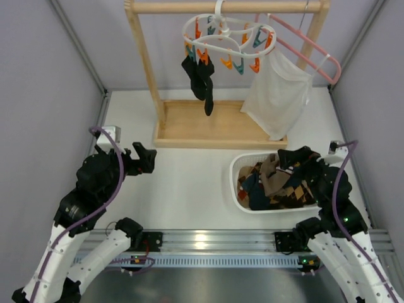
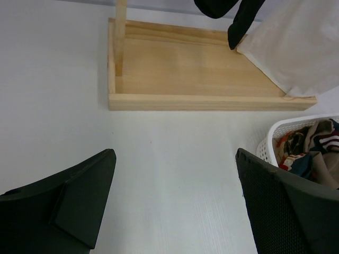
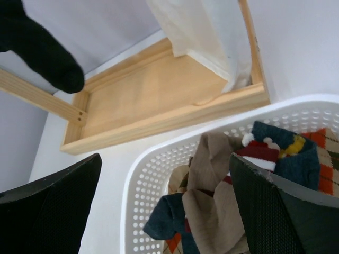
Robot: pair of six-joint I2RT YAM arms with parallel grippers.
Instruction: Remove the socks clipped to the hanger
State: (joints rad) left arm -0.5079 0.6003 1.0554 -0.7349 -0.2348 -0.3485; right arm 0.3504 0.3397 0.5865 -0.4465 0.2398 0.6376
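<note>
Two dark socks (image 1: 201, 79) are hanging on one hanger (image 1: 227, 31); the left gripper (image 2: 174, 156) and right gripper (image 3: 165, 159) are both gaping, empty.

Finished in matte black: left gripper (image 2: 175, 203) and right gripper (image 3: 164, 206), each with broad wedge-shaped fingers (image 3: 280, 211), finely dotted on the inner faces. Behind each claw: rounded black wrist housings (image 1: 95, 180), then white ribbed arm shells (image 1: 53, 259). Purple cable (image 1: 120, 173) looped behind the left claw, likewise (image 1: 336, 183) behind the right. Small green light (image 1: 345, 219) behind the right claw.
</note>
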